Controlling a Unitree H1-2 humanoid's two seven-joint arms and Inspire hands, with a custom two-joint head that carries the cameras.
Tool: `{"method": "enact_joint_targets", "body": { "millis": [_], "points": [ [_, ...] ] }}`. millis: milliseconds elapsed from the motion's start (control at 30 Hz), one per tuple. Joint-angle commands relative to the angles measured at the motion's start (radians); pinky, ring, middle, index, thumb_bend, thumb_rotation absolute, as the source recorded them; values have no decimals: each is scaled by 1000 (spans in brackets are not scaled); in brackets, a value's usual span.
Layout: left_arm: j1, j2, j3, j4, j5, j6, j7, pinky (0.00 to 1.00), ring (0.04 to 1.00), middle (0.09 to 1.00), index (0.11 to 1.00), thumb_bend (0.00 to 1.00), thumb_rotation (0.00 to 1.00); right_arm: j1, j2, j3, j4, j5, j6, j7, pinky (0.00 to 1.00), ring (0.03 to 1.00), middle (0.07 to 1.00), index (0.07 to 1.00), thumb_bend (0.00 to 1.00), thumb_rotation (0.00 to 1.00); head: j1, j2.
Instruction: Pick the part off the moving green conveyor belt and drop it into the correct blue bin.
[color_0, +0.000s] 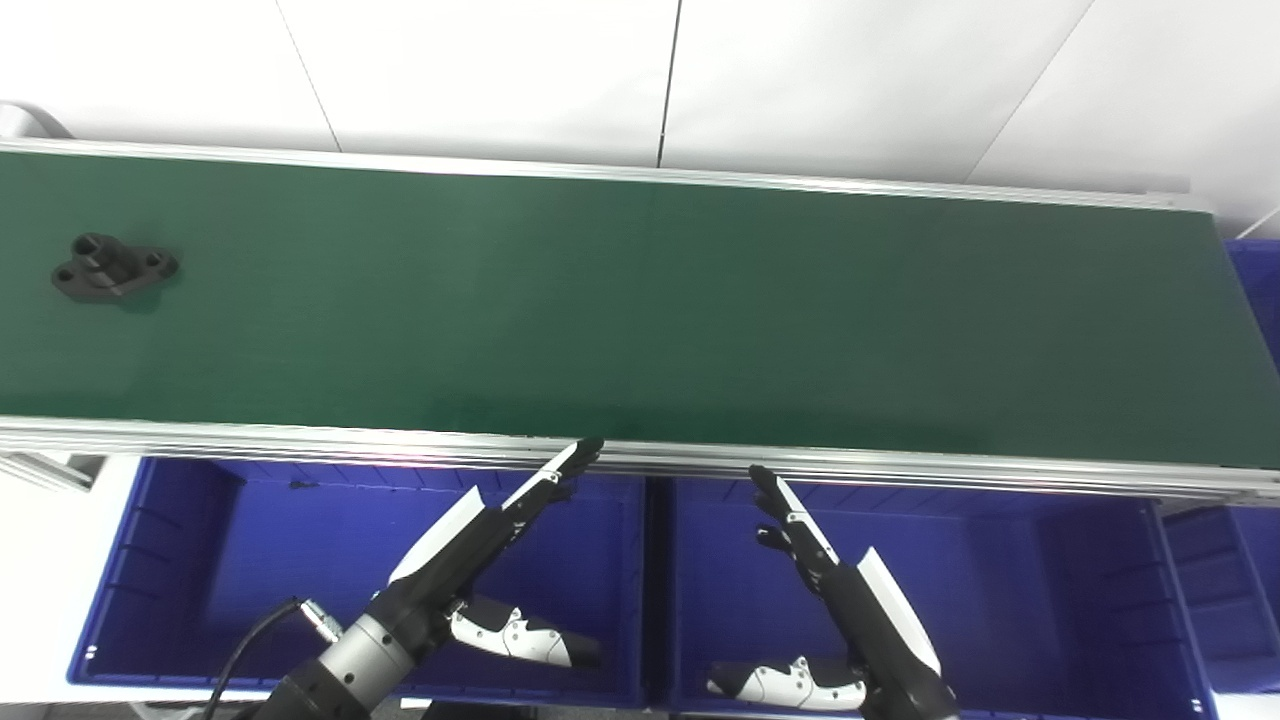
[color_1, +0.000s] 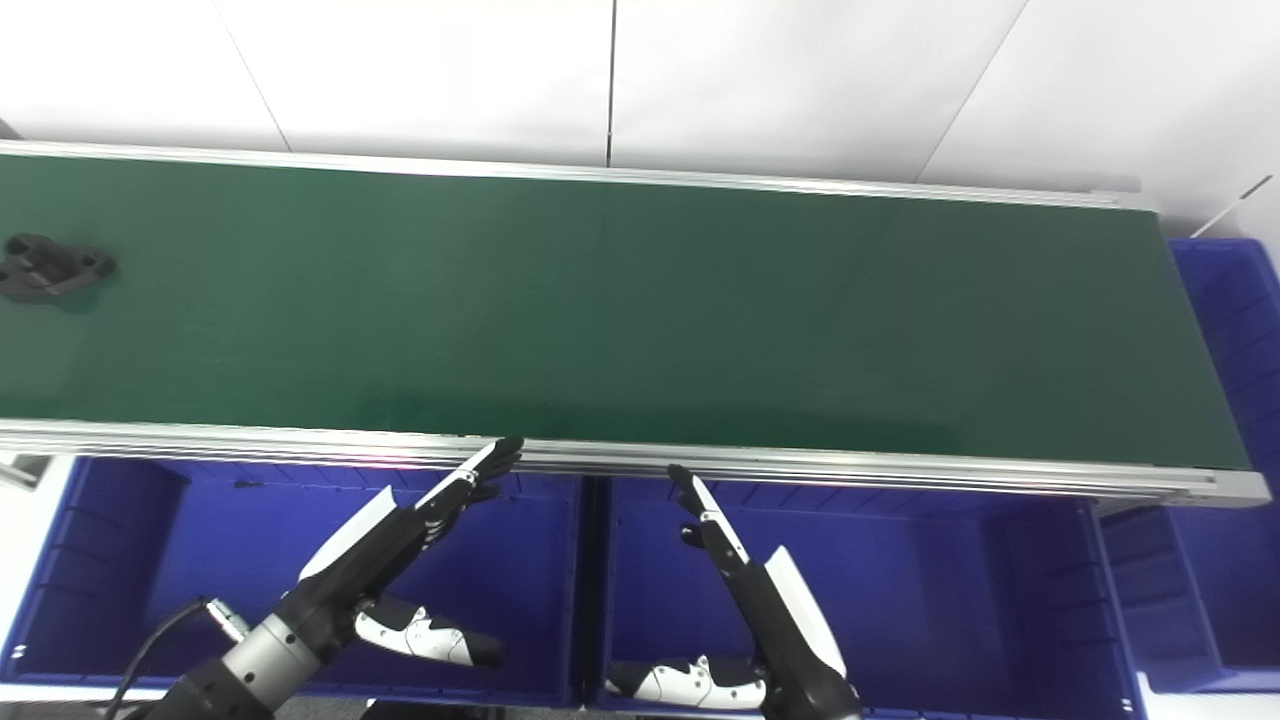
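both hands are waiting below the near rail of the green conveyor belt (color_0: 640, 300), and neither one holds anything. the left hand (color_0: 480, 545) has its fingers stretched out straight and lying close together, tips reaching up to the metal rail, with the thumb swung out wide underneath. the right hand (color_0: 850, 590) looks much the same: fingers long and flat, side by side, pointing up toward the rail but stopping just short of it, thumb splayed off low to the side. so both are open, flat rather than curled.

the part (color_0: 113, 268), a dark flanged piece with a raised boss and bolt holes, sits on the belt well away from either set of fingers, far out beyond the left hand's fingertips and up toward the far side of the belt. under the left fingers is the left blue bin (color_0: 180, 560); under the right fingers is the right blue bin (color_0: 1050, 570). i can't see anything lying in either.

this looks like the waiting step, before any reach. if the belt carries the part toward the hands, the next move would need one hand lifted over the rail, fingers opened around the boss or flange, and timed to a moving target. which bin is correct i can't tell.
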Motion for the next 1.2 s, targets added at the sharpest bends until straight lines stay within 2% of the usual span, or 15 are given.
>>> {"method": "enact_joint_targets", "body": {
  "millis": [0, 400, 667, 800, 833, 867, 900, 933, 967, 1000, 1033, 1067, 1100, 1133, 1167],
  "points": [
    [2, 12, 7, -11, -14, -26, -1, 965, 1000, 1000, 1000, 839, 373, -7, 0, 1, -7, -10, 3, -10, 929, 994, 1000, 1000, 932, 373, 1, -6],
    [-30, 20, 1, 47, -2, -39, -12, 981, 1000, 1000, 1000, 834, 360, -22, 34, -10, 33, -212, 49, -87, 846, 946, 992, 1000, 902, 341, 5, -43],
    [-42, 11, -9, 80, 20, -62, -7, 984, 1000, 1000, 1000, 844, 360, -22, 40, -19, 59, -204, 57, -95, 836, 938, 994, 1000, 872, 334, 34, -79],
    [-41, -7, -23, 113, 33, -84, -1, 989, 1000, 1000, 1000, 849, 355, -26, 21, -31, 106, -161, 3, -109, 842, 944, 992, 1000, 837, 327, 165, -161],
    [-40, -12, -26, 117, 36, -85, 1, 984, 1000, 1000, 1000, 851, 352, -26, 15, -32, 117, -156, -11, -115, 840, 942, 990, 1000, 822, 318, 177, -167],
    [-38, -19, -30, 125, 42, -90, 5, 983, 1000, 1000, 1000, 852, 352, -27, 8, -35, 130, -148, -25, -121, 840, 942, 990, 1000, 821, 317, 233, -202],
    [-36, -27, -33, 133, 46, -96, 9, 978, 1000, 1000, 1000, 853, 349, -25, 2, -37, 140, -142, -35, -127, 843, 944, 990, 1000, 811, 311, 245, -209],
    [-35, -35, -37, 145, 52, -105, 14, 971, 1000, 1000, 1000, 857, 345, -25, -4, -40, 153, -132, -48, -134, 843, 945, 992, 1000, 796, 314, 296, -242],
    [-34, -41, -41, 154, 57, -109, 16, 965, 1000, 1000, 1000, 860, 345, -25, -9, -42, 164, -123, -60, -140, 836, 943, 992, 1000, 787, 314, 305, -249],
    [-34, -46, -45, 162, 61, -111, 17, 955, 1000, 1000, 1000, 862, 347, -27, -14, -45, 182, -115, -79, -146, 825, 940, 993, 1000, 772, 316, 343, -279],
    [-34, -49, -48, 169, 65, -112, 19, 941, 1000, 1000, 1000, 862, 346, -29, -19, -47, 195, -109, -94, -152, 808, 932, 991, 1000, 754, 317, 349, -285],
    [-36, -53, -51, 183, 65, -127, 23, 936, 1000, 1000, 1000, 862, 346, -32, -22, -48, 210, -107, -109, -159, 802, 930, 991, 1000, 748, 318, 373, -309],
    [-38, -56, -52, 194, 65, -138, 26, 923, 1000, 1000, 999, 861, 335, -34, -25, -49, 220, -107, -118, -165, 792, 924, 989, 1000, 737, 323, 373, -309],
    [-40, -59, -52, 208, 61, -151, 29, 915, 1000, 1000, 999, 861, 329, -35, -26, -50, 231, -102, -117, -166, 786, 921, 988, 1000, 730, 326, 386, -333],
    [-42, -61, -53, 217, 58, -160, 31, 898, 994, 1000, 988, 868, 313, -36, -26, -52, 238, -99, -117, -167, 779, 920, 990, 1000, 713, 320, 386, -333]
  ]
}}
